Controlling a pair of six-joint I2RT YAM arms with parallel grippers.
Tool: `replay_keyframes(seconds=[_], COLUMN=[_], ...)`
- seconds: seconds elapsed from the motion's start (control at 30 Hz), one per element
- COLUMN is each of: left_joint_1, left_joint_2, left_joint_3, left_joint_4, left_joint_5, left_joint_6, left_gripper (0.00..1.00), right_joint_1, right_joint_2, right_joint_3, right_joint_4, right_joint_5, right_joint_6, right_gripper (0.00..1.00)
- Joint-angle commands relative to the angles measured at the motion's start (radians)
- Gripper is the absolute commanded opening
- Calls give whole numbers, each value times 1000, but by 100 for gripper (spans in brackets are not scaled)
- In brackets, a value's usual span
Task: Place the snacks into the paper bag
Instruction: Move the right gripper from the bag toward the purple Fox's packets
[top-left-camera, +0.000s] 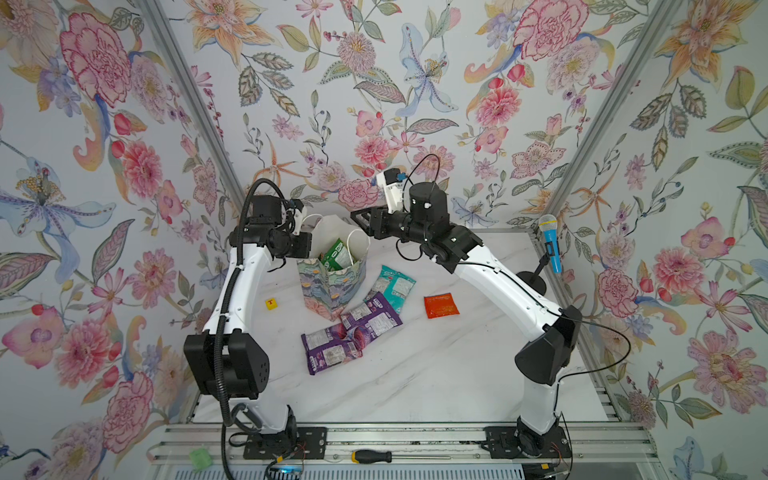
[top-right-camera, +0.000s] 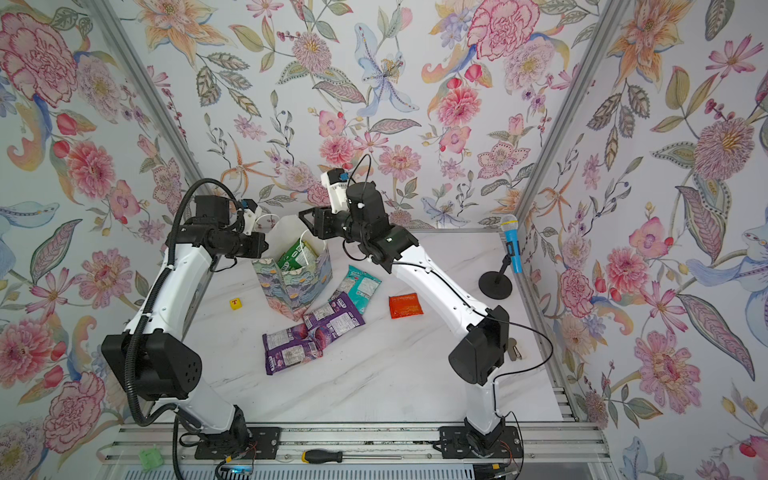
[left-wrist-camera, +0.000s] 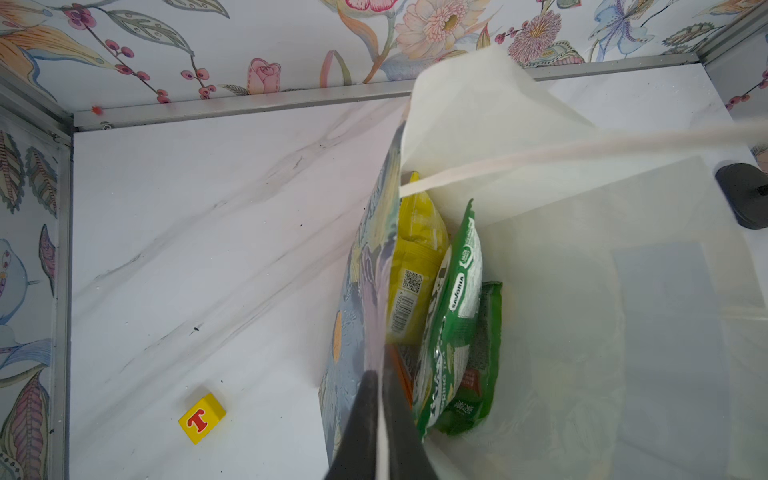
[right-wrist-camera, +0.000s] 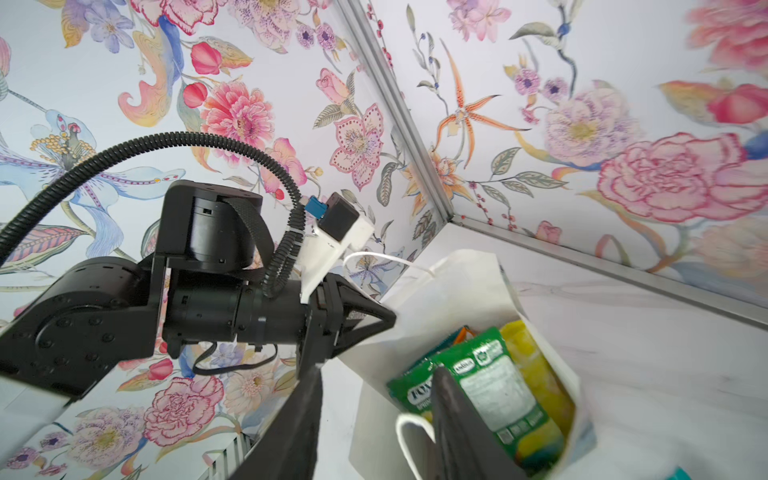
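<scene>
1 bag (top-left-camera: 328, 286), 4 snacks (top-left-camera: 372, 318) outside, approx. 4 more inside

Snacks (top-left-camera: 337, 254) in the paper bag (top-left-camera: 328, 291), loose pouches (top-left-camera: 372, 319) and packet (top-left-camera: 441, 305) right of it, block (top-left-camera: 271, 304) left

Probably a robot lab booth, floral-papered walls (top-left-camera: 374, 83), aluminium rails (top-left-camera: 399, 436)

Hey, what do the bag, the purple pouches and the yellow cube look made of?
The bag looks like matte paper: creased folds, white inside. The purple pouches: glossy plastic film, crinkled, with glare. The yellow cube: smooth, hard, plastic or painted wood; unclear which.
</scene>
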Motion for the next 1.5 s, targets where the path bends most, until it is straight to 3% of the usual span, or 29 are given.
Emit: replay_keyframes(seconds=[0.0, 0.27, 0.43, 0.57, 0.83, 1.47], left_joint_1=[-9, -9, -9, -8, -8, -9], left_joint_2=[-29, -26, -22, -23, -26, -29], left_joint_3=[-9, -11, -11, -14, -19, -21], left_joint_4=[8, 7, 7, 7, 10, 12], left_joint_5=[22, 15, 12, 11, 12, 16], left_joint_6=[-5, -7, -8, -6, -6, -8], left_gripper=[6, 6, 6, 6, 6, 6], right_joint_1=[-43, -152, -171, -169, -161, -156], right_joint_2=[-123, -339, -325, -277, -137, 70], right_joint_3=[-198, -702, -875, -990, -1067, -1074], right_joint_4=[88, 151, 174, 294, 417, 629], right_joint_5=[51, 38, -63, -132, -201, -287], right_joint_6=[-2, 80, 143, 218, 298, 417], right_gripper=[46, 53, 53, 53, 63, 61])
